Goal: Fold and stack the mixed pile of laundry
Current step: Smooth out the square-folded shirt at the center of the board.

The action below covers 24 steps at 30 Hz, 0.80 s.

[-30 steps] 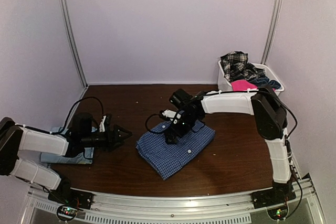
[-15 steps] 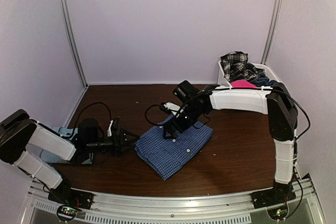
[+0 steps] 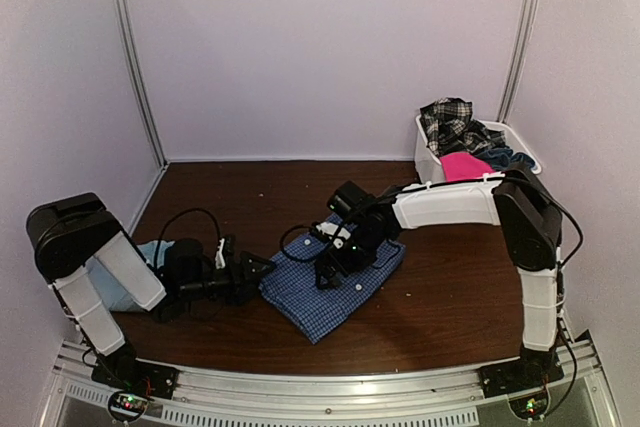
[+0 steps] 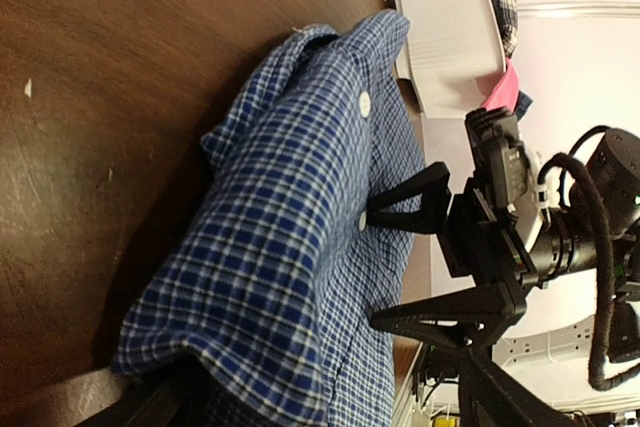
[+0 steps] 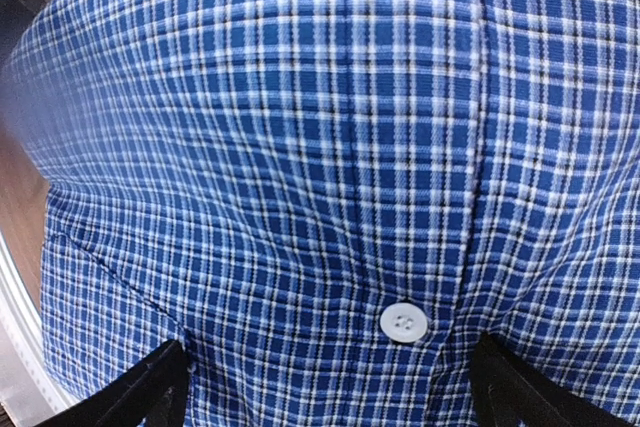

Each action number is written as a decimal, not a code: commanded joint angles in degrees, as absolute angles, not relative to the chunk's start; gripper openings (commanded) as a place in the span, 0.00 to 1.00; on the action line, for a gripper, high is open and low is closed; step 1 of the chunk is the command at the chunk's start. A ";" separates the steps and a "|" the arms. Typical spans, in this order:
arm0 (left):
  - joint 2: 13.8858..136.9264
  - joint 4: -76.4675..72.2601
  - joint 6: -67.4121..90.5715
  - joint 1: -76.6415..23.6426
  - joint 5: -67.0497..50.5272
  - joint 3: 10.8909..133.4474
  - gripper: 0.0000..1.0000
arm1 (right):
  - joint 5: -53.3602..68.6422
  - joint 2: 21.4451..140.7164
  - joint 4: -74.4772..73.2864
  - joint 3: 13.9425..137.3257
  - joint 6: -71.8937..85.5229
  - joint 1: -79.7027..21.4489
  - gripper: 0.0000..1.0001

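Because the left arm lies low across it, the light blue T-shirt [image 3: 153, 250] shows only as a sliver at the left side of the table [image 3: 450, 297], and its shape is impossible to judge. In the left wrist view, the left gripper [image 3: 256, 269] shows just the cut-off ends of its fingers [image 4: 145, 412] at the bottom edge. They are spread wide with the near hem of the blue small-check button shirt [image 3: 300, 292] between them; whether they touch the cloth I cannot tell. Fabric fills the right wrist view, where only the dark fingertips [image 5: 150, 392] of the right gripper [image 3: 328, 273] poke in at the lower corners, wide apart and gripping nothing. Seen from the left wrist, they rest on the placket beside a white button [image 5: 404, 322]. The shirt lies mid-table, folded into a lumpy, puffed-up rectangle, front up. Far right, in the white basket [image 3: 428, 162], sit the black-white plaid piece [image 3: 447, 117], the hot pink piece [image 3: 462, 163] and dark navy pieces [image 3: 505, 157], bunched and overlapping.
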<state>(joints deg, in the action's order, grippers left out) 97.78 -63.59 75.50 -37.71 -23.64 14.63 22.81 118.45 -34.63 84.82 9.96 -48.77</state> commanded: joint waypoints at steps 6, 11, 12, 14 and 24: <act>106.68 -90.93 82.33 -38.41 -14.27 14.93 0.79 | 18.54 123.20 -36.18 81.59 13.08 -48.78 0.99; 98.87 -84.97 79.87 -36.12 -11.36 11.11 0.76 | 18.73 123.46 -36.76 78.97 14.13 -47.82 0.98; 96.24 -82.20 78.87 -35.04 -11.02 10.55 0.76 | 19.01 123.29 -36.58 78.21 14.50 -47.55 0.98; 89.98 -73.34 76.39 -32.84 -10.86 10.52 0.76 | 20.01 122.87 -35.81 76.55 14.92 -47.05 0.98; 66.89 -33.99 63.20 -27.24 -11.56 11.10 0.75 | 24.49 123.91 -33.67 78.30 17.41 -46.85 0.97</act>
